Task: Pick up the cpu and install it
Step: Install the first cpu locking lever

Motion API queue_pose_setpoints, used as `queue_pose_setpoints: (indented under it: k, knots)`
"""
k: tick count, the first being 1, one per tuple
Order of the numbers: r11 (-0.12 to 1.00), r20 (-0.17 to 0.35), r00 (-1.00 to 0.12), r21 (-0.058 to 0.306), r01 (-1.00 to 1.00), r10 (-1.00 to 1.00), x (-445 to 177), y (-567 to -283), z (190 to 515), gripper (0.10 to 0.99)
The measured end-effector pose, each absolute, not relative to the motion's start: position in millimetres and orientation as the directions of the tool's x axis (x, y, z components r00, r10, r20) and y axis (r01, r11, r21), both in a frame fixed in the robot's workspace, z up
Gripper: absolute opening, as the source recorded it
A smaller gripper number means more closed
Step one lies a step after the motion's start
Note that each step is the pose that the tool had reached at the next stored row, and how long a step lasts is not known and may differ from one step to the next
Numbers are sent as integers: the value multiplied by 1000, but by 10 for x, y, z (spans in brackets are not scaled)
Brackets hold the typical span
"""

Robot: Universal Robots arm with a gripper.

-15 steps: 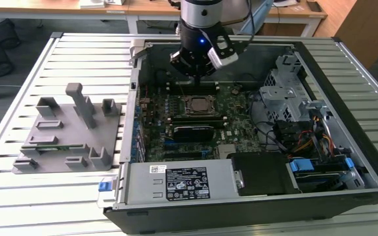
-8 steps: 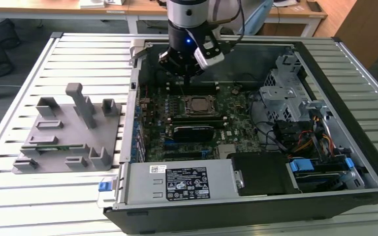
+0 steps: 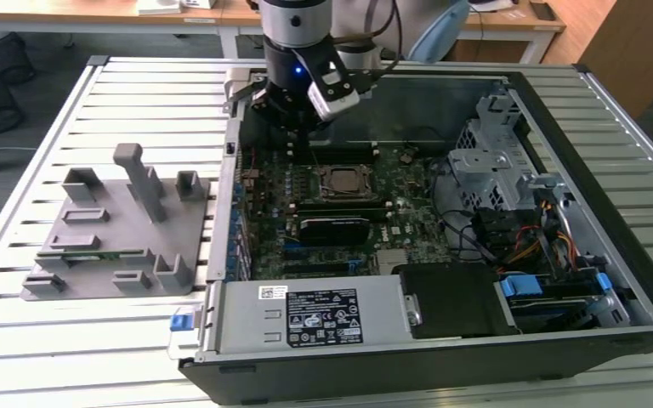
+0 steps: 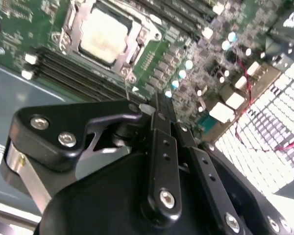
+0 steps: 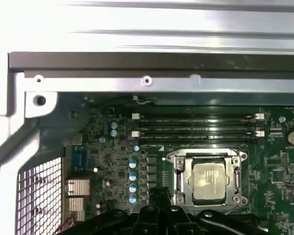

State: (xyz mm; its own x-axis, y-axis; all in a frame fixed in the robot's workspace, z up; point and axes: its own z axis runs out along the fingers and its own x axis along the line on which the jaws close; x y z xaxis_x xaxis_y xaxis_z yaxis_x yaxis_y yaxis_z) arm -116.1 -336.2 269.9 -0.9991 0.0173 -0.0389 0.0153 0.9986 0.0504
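Over the far part of the open computer case (image 3: 440, 357) in the exterior view, the tool (image 3: 286, 119) hangs above the motherboard; the cpu (image 3: 343, 181) sits in its socket, nearer. In the second wrist view, its fingers (image 4: 159, 115) look clenched together, holding nothing. In the first wrist view, the cpu (image 5: 209, 180) lies seated flat, socket frame (image 5: 206, 156) around it.

Silver-grey cpu (image 5: 208, 176) on green motherboard (image 5: 279, 171); grey, perhaps plastic, fixture (image 3: 122, 229).
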Motion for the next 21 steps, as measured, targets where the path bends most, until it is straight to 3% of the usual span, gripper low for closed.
queue_pose_setpoints:
  k: [21]
  knots:
    - [999, -36, -999, 50, 15, 17, -1115, -3065, 2576, 114]
